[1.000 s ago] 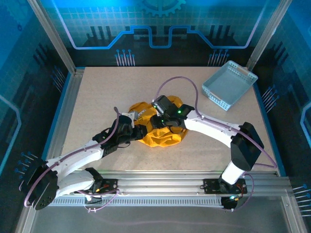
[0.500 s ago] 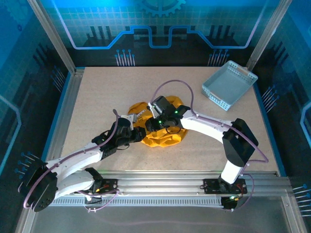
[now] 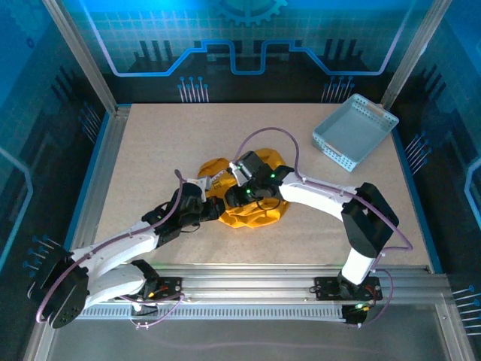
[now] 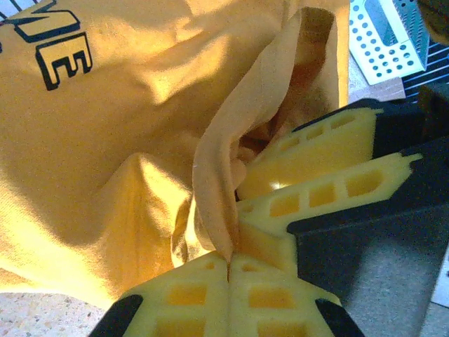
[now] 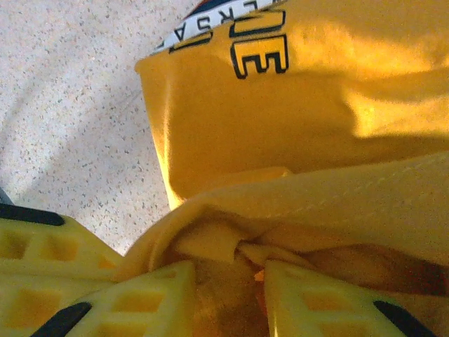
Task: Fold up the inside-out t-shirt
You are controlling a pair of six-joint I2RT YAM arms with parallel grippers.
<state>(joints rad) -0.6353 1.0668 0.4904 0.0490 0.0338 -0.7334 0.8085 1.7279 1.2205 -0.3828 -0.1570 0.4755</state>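
The inside-out t-shirt (image 3: 255, 218) lies crumpled, mustard yellow, in the middle of the table. Both arms meet at its left side. My left gripper (image 3: 215, 198) is shut on a thin upright fold of the cloth (image 4: 217, 175), pinched between its fingertips (image 4: 182, 302). My right gripper (image 3: 235, 191) sits right beside it, and its fingers (image 4: 316, 189) show in the left wrist view. A thick bunch of cloth fills the gap of the right gripper (image 5: 228, 284), with a hem draped over its left finger (image 5: 154, 295). Dark outlined lettering (image 5: 259, 53) shows on the shirt.
A pale blue-grey perforated basket (image 3: 353, 131) stands at the back right, well away from the shirt; its corner also shows in the left wrist view (image 4: 382, 42). Bare speckled tabletop (image 3: 150, 158) surrounds the shirt. Metal frame rails border the table.
The left gripper has closed fully on the cloth fold. The right gripper has shifted a little left toward it and narrowed on the bunch. The shirt has bunched slightly.
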